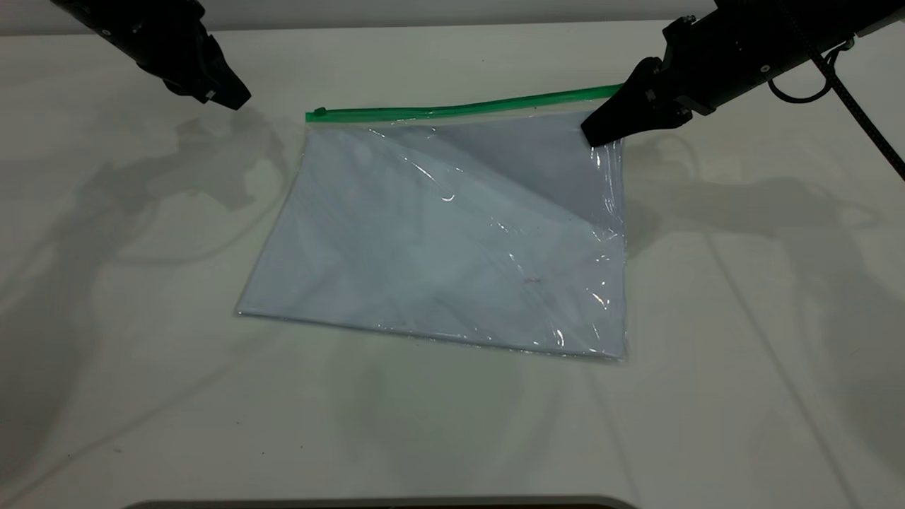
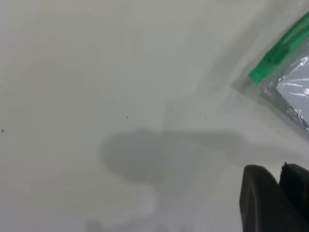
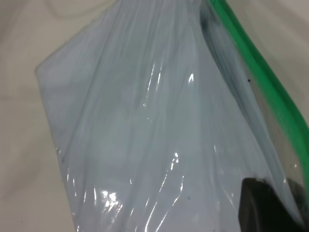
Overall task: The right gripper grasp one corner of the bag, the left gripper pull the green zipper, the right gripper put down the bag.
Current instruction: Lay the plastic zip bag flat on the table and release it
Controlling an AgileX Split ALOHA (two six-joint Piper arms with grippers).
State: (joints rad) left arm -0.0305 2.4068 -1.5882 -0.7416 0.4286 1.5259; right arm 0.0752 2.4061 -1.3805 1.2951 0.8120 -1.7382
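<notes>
My all-black left pincer (image 1: 237,99) hovers above the white bench (image 1: 106,318), near the slider end of the narrow bright green zipper (image 1: 452,110); I cannot tell how its tips stand. The large flat clear plastic bag (image 1: 438,240) lies mid-bench. My right pincer (image 1: 597,134) pinches its raised green-strip corner (image 1: 611,99).

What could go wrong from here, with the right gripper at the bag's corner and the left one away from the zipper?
1. The right gripper meets the bag only at the corner of the bag, lifting it; thin plastic may slip out.
2. The left gripper hangs apart from the green zipper; its slider tab is small and easily missed.
</notes>
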